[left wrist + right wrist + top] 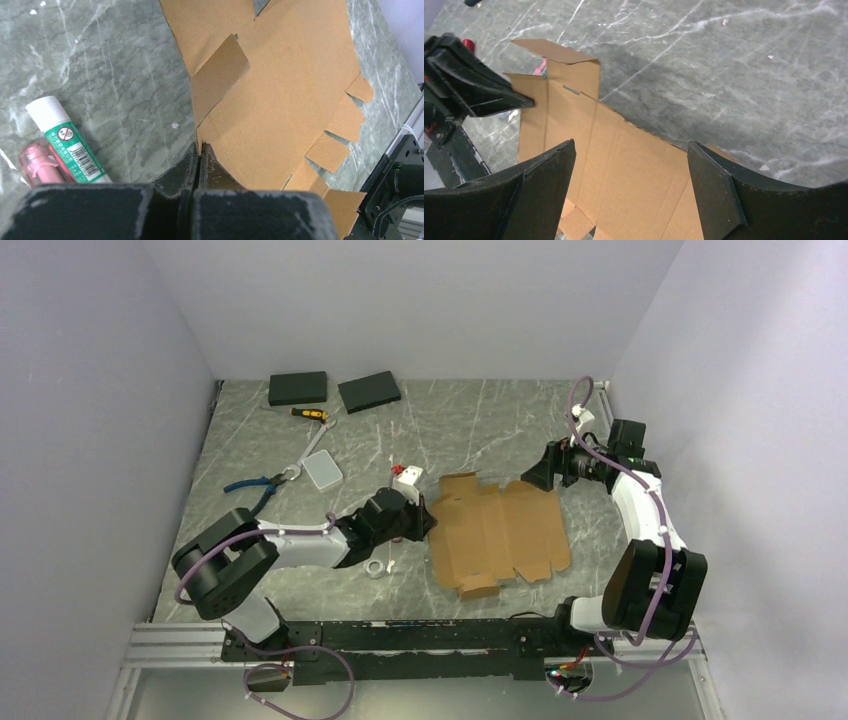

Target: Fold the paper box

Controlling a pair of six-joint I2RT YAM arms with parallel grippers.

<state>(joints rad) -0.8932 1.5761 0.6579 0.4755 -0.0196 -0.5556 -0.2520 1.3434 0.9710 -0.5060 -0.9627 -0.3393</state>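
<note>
Here, flat paper box (500, 530) on the desk (450, 420), left hand (200, 147) pressed together at its edge, right hand (631, 145) spread above it, glue stick (65, 135) beside, pliers (255, 485) farther left.

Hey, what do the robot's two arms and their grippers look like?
The left arm and right arm have white links between chunky black joints, with purple cables looping along them. The left gripper and right gripper have matte black, wedge-shaped fingers, scuffed pale on the left one.
</note>
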